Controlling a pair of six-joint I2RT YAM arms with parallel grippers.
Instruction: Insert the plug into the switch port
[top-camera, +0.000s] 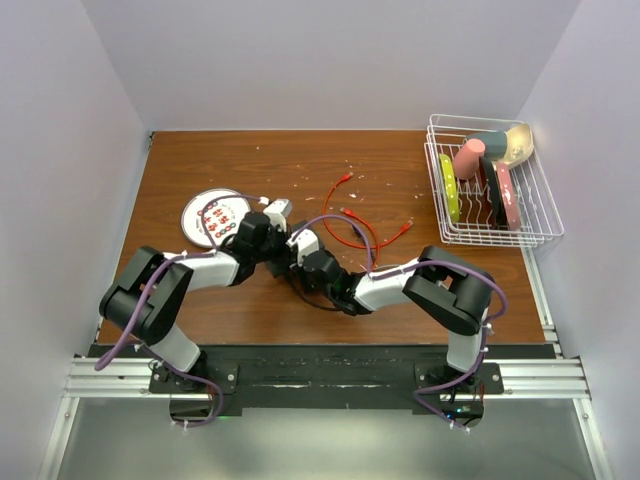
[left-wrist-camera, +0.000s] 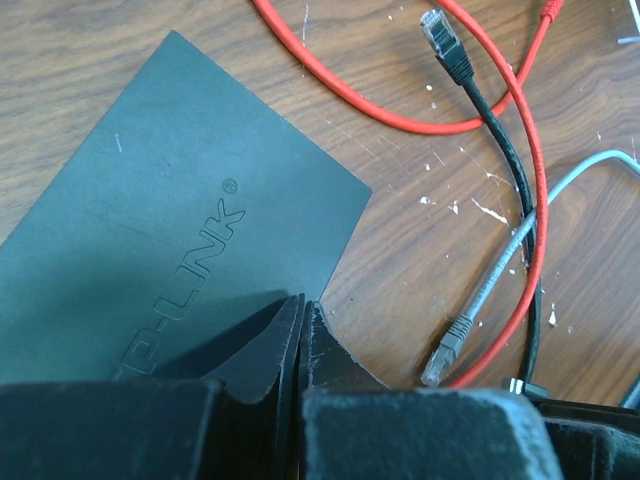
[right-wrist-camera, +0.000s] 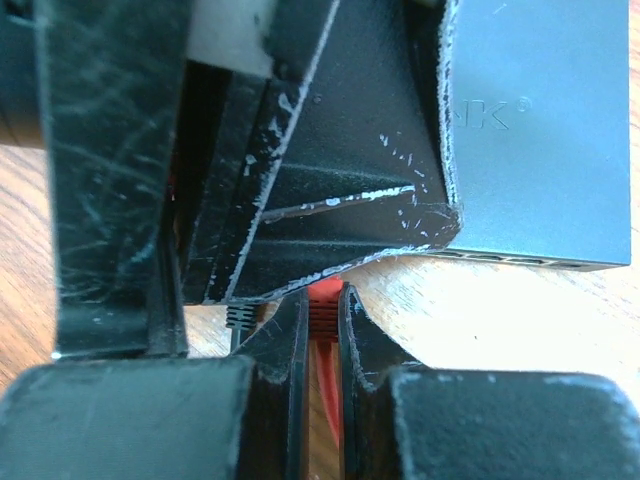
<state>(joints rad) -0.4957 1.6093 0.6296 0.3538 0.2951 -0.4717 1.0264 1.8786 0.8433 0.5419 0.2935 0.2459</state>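
The switch (left-wrist-camera: 180, 220) is a flat dark box marked TP-LINK, lying on the wooden table. My left gripper (left-wrist-camera: 303, 305) is shut with nothing between its fingers, and its tips are at the switch's near edge. In the right wrist view the switch (right-wrist-camera: 540, 150) is at the upper right, with its row of sockets (right-wrist-camera: 520, 258) facing me. My right gripper (right-wrist-camera: 322, 300) is shut on a red plug (right-wrist-camera: 324, 308), just left of the socket edge and below the left gripper's fingers (right-wrist-camera: 330, 190). In the top view both grippers (top-camera: 280, 250) (top-camera: 296, 262) meet mid-table and hide the switch.
A red cable (top-camera: 345, 215) loops behind the grippers. A black cable's plug (left-wrist-camera: 440, 35) and a grey cable's plug (left-wrist-camera: 445, 350) lie to the right of the switch. A white plate with red dots (top-camera: 205, 215) is at the left. A wire dish rack (top-camera: 490, 190) stands at the back right.
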